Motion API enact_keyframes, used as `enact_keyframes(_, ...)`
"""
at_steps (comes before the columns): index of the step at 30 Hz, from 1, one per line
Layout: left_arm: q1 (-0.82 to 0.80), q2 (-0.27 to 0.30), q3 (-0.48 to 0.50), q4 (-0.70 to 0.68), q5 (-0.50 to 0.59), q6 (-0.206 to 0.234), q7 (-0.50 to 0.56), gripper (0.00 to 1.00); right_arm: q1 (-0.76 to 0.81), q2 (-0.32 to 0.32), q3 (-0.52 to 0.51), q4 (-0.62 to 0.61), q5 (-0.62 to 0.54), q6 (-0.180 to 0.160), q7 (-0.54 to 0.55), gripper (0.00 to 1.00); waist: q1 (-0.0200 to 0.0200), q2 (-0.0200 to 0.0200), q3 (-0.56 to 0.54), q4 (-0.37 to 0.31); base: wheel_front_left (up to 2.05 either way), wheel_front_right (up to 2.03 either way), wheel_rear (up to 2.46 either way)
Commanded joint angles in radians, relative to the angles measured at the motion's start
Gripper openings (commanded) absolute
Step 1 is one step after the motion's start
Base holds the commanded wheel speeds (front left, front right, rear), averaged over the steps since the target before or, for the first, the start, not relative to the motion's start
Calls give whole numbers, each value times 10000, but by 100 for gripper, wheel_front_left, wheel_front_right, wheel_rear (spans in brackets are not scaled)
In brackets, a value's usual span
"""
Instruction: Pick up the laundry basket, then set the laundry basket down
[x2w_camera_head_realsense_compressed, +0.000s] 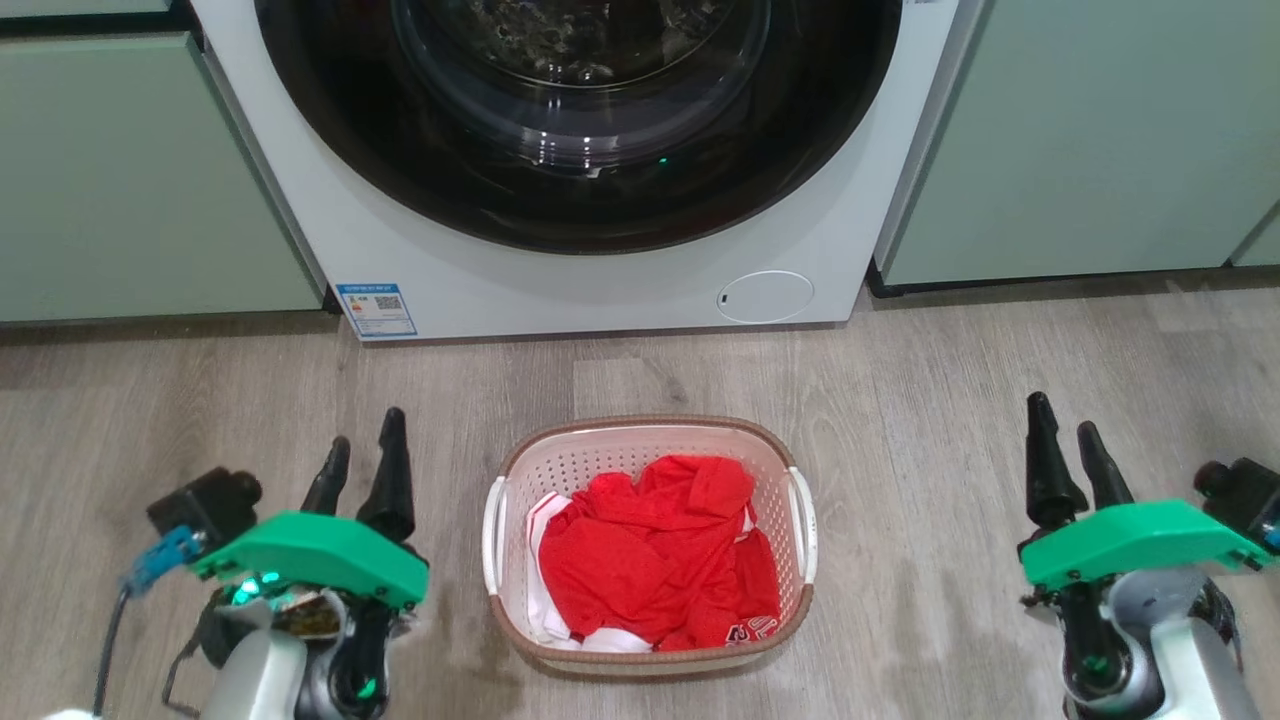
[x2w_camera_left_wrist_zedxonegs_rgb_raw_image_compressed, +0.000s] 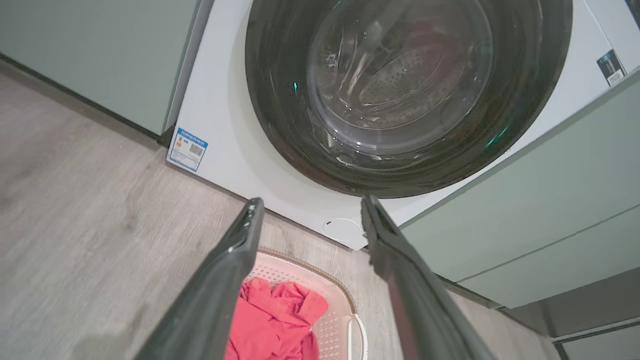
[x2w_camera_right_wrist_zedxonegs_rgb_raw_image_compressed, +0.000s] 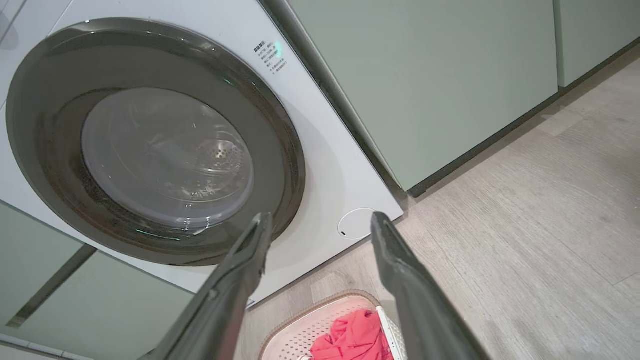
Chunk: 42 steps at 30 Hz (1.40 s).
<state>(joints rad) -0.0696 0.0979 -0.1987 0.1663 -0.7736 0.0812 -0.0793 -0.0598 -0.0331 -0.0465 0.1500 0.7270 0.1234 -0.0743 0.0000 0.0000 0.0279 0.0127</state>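
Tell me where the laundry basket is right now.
In the head view the laundry basket sits on the wood floor at centre, in front of the washer, between the left gripper and right gripper, touching neither.

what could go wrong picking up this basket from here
1. The left gripper and right gripper stand open, well clear of the laundry basket; an uneven grab on its white handles might tilt it and spill the red clothes.
2. The washer stands just behind, so a forward swing while lifting might bump its front.
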Motion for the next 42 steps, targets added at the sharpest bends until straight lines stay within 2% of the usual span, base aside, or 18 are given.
enact_keyframes(1, -610, 239, 17, -251, 421, 16, -120, 100, -524, -112, 199, -363, -376, 40, -187, 100, 0, 0, -3, 7, 0, 0, 0)
enact_keyframes(5, -718, 426, -365, 13, 1180, 236, -209, 100, -550, -115, 312, -325, -751, 42, -275, 100, 0, 0, -11, 16, 0, 0, 0)
enact_keyframes(8, -930, 518, -770, -7, 1836, 668, -328, 100, -637, -119, 425, -465, -1249, 44, -392, 100, 0, 0, -14, 31, 0, 0, 0)
enact_keyframes(9, -930, 518, -770, -7, 1836, 668, -328, 100, -637, -119, 425, -465, -1249, 44, -392, 100, 0, 0, -14, 31, 0, 0, 0)
enact_keyframes(10, -1055, 612, -912, -181, 2146, 959, -387, 100, -691, -121, 472, -602, -1548, 45, -451, 100, 0, 0, -13, 38, 0, 0, 0)
enact_keyframes(11, -1055, 612, -912, -181, 2146, 959, -387, 100, -691, -121, 472, -602, -1548, 45, -451, 100, 0, 0, -13, 38, 0, 0, 0)
enact_keyframes(16, -1267, 803, -1013, -943, 2689, 1964, -535, 100, -863, -127, 502, -1239, -2161, 48, -598, 100, 0, 0, 0, 32, 0, 0, 0)
enact_keyframes(19, -1354, 965, -1247, -1362, 2966, 2329, -624, 100, -872, -130, 598, -1478, -2560, 50, -686, 100, 0, 0, 26, 28, 0, 0, 0)
enact_keyframes(22, -1413, 1047, -1566, -1461, 3039, 2329, -713, 100, -828, -133, 761, -1461, -2932, 52, -774, 100, 0, 0, 45, 37, 0, 0, 0)
enact_keyframes(27, -1297, 966, -1955, -702, 2811, 1633, -861, 100, -773, -138, 949, -777, -3505, 55, -920, 100, 0, 0, 22, 49, 0, 0, 0)
enact_keyframes(30, -1389, 898, -1966, -429, 3058, 1466, -950, 100, -891, -141, 994, -744, -3904, 56, -1008, 100, 0, 0, 36, 56, 0, 0, 0)
enact_keyframes(35, -1601, 648, -1497, -790, 3459, 1415, -1098, 100, -1059, -146, 979, -1157, -4458, 59, -1155, 100, 0, 0, 76, 88, 0, 0, 0)
enact_keyframes(42, -1686, 471, -1021, -2228, 4972, 1773, -1306, 100, -1147, -153, 1054, -2102, -5203, 63, -1361, 100, 0, 0, 151, 112, 0, 0, 0)
